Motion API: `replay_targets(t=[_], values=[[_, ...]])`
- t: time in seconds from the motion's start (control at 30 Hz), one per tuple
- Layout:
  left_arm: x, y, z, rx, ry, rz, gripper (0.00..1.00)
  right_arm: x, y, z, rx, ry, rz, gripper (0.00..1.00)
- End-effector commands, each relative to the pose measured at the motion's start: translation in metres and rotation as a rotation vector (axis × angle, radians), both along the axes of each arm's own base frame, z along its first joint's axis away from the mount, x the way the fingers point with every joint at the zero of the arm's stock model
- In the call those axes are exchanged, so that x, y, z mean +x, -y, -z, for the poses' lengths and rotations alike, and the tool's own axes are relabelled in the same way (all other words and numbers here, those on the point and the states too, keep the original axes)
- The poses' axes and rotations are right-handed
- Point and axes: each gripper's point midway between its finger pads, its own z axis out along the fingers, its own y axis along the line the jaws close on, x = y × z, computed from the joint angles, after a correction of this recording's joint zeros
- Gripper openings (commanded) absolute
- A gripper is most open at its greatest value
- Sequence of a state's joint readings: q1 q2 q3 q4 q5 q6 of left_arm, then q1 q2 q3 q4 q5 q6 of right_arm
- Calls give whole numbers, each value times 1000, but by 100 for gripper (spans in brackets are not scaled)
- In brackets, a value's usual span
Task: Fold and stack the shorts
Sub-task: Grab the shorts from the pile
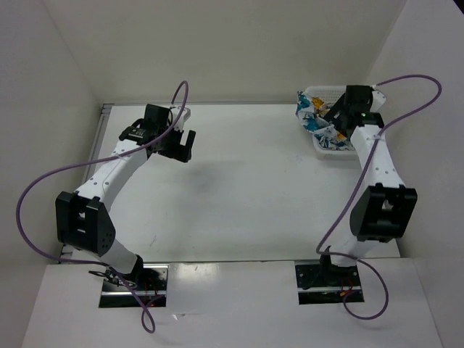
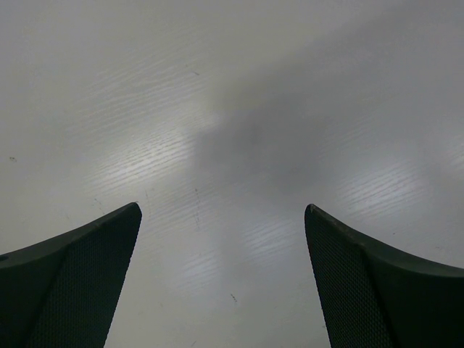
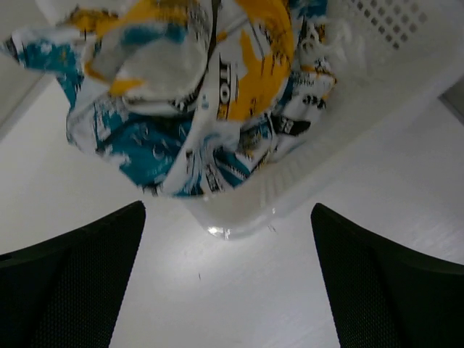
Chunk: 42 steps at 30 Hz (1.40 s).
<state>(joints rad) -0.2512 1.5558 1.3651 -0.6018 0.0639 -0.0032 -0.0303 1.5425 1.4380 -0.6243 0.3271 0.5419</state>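
The shorts [image 1: 312, 114], white with yellow-orange and teal-blue splashes and black lettering, lie crumpled in a white mesh basket [image 1: 333, 147] at the table's back right. In the right wrist view the shorts [image 3: 196, 94] spill over the basket's corner [image 3: 246, 206]. My right gripper [image 3: 226, 286] is open and empty, over the shorts in the basket. My left gripper [image 1: 181, 146] is open and empty above bare table at the back left; its fingertips [image 2: 123, 225] show only white table between them.
White walls close in the table on the left, back and right. The basket stands by the back wall. Purple cables loop from both arms.
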Motion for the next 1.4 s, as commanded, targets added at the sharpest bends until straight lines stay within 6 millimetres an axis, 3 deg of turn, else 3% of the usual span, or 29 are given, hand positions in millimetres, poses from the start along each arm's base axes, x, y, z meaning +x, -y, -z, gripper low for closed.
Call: replay_targets(t=[0.0, 0.03, 0.07, 0.13, 0.2, 0.23, 0.4, 0.43, 0.47, 0.53, 0.63, 0.73, 0.83, 0.97, 1.0, 1.03, 1.07, 1.1, 1.13, 1.23, 1.33, 1.37], values=[[6, 7, -10, -36, 25, 26, 100, 39, 8, -4, 96, 12, 12, 100], [6, 7, -10, -36, 25, 26, 100, 45, 17, 4, 99, -10, 42, 100], [5, 9, -10, -43, 24, 32, 100, 49, 22, 32, 121, -87, 59, 100], [2, 8, -9, -40, 12, 32, 100, 60, 37, 39, 160, -80, 69, 100], [3, 6, -11, -33, 14, 25, 100, 75, 34, 52, 237, -22, 10, 99], [2, 6, -14, -35, 23, 25, 100, 78, 45, 53, 269, 9, 23, 89], [2, 2, -21, -37, 33, 16, 100, 93, 58, 77, 322, -27, 43, 57], [2, 2, -24, -39, 42, 16, 100, 93, 58, 77, 322, -27, 43, 46], [2, 2, -24, -39, 42, 16, 100, 92, 60, 71, 308, -16, 52, 19], [-1, 1, -27, -39, 44, 16, 100, 92, 60, 36, 258, 76, 55, 0], [-3, 5, -31, -58, 49, 32, 100, 87, 50, -13, 206, 167, 8, 0], [0, 7, -37, -84, 63, 44, 100, 87, 16, -80, 175, 287, -117, 0], [3, 7, -52, -123, 97, 56, 100, 79, -38, -148, 200, 414, -309, 0], [13, 5, -78, -183, 167, 73, 100, 62, -110, -213, 194, 517, -490, 0], [16, 3, -81, -193, 178, 73, 100, 53, -139, -227, 206, 538, -552, 0], [18, 1, -87, -200, 192, 72, 100, 49, -153, -255, 195, 593, -591, 0], [22, -5, -94, -212, 213, 65, 100, 40, -169, -264, 207, 597, -631, 0], [21, -11, -99, -218, 224, 57, 100, 29, -198, -276, 212, 618, -704, 0], [25, -16, -105, -225, 242, 50, 100, 17, -211, -302, 207, 675, -742, 0], [29, -42, -119, -242, 287, 6, 100, -19, -256, -332, 249, 740, -873, 0], [31, -70, -135, -247, 329, -45, 100, -46, -281, -333, 287, 714, -966, 0], [32, -85, -140, -241, 340, -79, 100, -59, -279, -336, 277, 718, -972, 0]])
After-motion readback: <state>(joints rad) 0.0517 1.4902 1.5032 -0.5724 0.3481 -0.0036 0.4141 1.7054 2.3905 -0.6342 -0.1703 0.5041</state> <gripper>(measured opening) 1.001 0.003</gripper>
